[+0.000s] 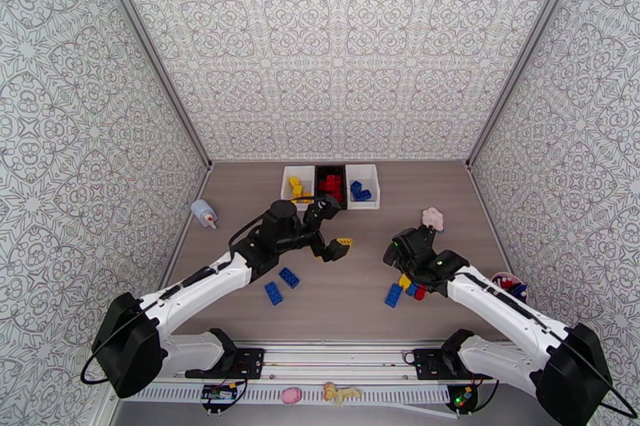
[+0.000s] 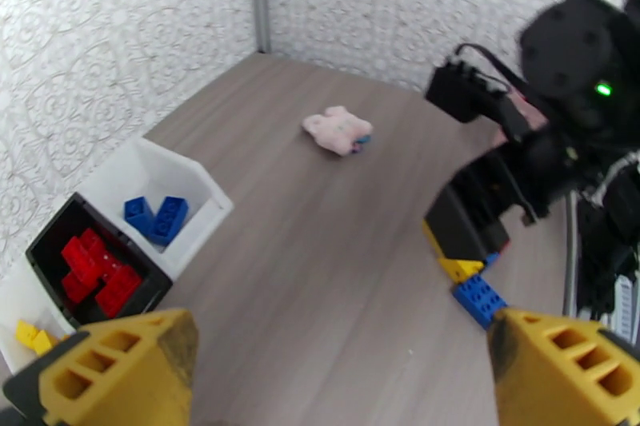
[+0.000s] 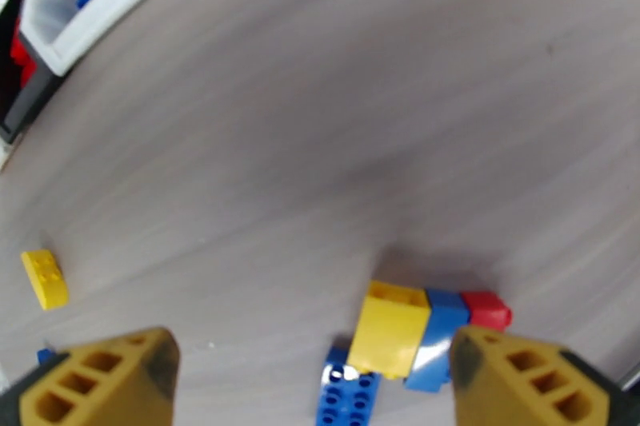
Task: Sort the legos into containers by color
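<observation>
Three containers stand in a row at the back: a white one (image 1: 286, 180) with yellow legos, a black one (image 1: 320, 173) with red, a white one (image 1: 374, 180) with blue. My left gripper (image 1: 336, 224) hovers open just in front of them, nothing between its yellow fingers (image 2: 120, 368). Open too, my right gripper (image 1: 408, 272) hangs over a cluster of legos: a yellow brick (image 3: 390, 324), a blue one (image 3: 436, 340), a red one (image 3: 486, 310) and a studded blue one (image 3: 348, 392). Two blue bricks (image 1: 282, 284) lie under the left arm. A single yellow brick (image 3: 44, 278) lies to the left.
A pinkish lumpy toy (image 1: 433, 218) lies behind the right gripper. A small pale bottle (image 1: 204, 213) rests by the left wall. A few red and blue pieces (image 1: 510, 285) sit by the right wall. The two grippers are close together mid-table.
</observation>
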Motion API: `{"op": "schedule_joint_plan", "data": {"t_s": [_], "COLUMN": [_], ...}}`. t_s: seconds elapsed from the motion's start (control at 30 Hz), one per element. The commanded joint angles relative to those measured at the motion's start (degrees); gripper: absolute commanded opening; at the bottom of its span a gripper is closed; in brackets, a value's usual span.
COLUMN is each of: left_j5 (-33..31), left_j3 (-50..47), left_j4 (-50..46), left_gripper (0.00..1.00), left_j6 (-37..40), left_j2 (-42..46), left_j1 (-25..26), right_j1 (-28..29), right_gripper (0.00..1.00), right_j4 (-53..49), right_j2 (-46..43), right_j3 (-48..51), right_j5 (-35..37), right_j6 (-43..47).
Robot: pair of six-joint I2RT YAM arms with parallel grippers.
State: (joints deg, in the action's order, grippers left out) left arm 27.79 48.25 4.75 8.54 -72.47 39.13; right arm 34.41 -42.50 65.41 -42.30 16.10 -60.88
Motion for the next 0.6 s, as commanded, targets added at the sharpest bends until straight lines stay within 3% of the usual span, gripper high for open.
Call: {"op": "schedule_joint_plan", "data": {"t_s": [0.0, 0.23, 0.57], "left_j5": [7.69, 12.47, 12.98], "left_j3": [-2.72, -4.65, -4.21], "left_j4": [-3.37, -8.87, -10.65], "left_gripper": [1.0, 1.0, 1.0], "left_j6": [6.21, 13.0, 13.58], "left_j2": [2.54, 5.94, 4.89], "left_j1": [0.54, 0.59, 0.83], "right_j1": [1.45, 5.65, 6.06], "right_gripper": [0.91, 0.88, 0.81], "right_j4": [-3.28, 2.0, 2.49], "right_j2": [2.63, 10.74, 16.21], "right_j3": [0.82, 2.7, 0.55], "right_j5": [-3.08, -7.98, -7.61], "right_j6": [-4.81, -8.89, -6.53]}}
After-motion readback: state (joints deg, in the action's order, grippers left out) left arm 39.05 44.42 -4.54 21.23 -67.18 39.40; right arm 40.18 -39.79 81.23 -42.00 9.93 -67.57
